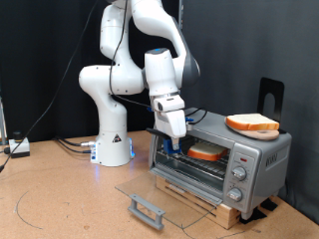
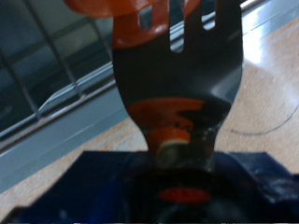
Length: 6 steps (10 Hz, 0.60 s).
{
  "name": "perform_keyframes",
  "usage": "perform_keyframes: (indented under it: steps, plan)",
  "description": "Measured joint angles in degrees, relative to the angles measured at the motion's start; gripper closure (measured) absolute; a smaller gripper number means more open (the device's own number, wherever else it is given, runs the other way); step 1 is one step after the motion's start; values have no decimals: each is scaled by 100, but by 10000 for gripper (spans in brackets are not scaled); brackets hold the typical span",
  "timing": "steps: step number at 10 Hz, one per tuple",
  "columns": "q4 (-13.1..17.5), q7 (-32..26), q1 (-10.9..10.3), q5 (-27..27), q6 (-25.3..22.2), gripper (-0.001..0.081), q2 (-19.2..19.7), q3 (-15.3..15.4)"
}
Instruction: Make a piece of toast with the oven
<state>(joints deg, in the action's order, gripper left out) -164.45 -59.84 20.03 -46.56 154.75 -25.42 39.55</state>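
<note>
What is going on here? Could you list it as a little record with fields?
Gripper: reaching into the oven's open front
Oven: silver, glass door folded down flat
Slice inside: piece of toast on the rack, by the gripper
Slice on top: second slice lying on the oven's roof
Grip state: cannot tell

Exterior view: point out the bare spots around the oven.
Bare tabletop spans the exterior view's left, between robot base and open glass door. Crowded: the gripper fills the oven mouth beside one slice; another slice covers its roof.
</note>
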Motion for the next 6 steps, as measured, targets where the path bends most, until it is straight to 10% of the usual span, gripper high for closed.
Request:
perform_keyframes:
  steps: [3,6]
  plan:
    - [65,-477,-102,-385,-173,381,-68,-294]
    - [34,-808,296,-1,-303,381,-179,-597]
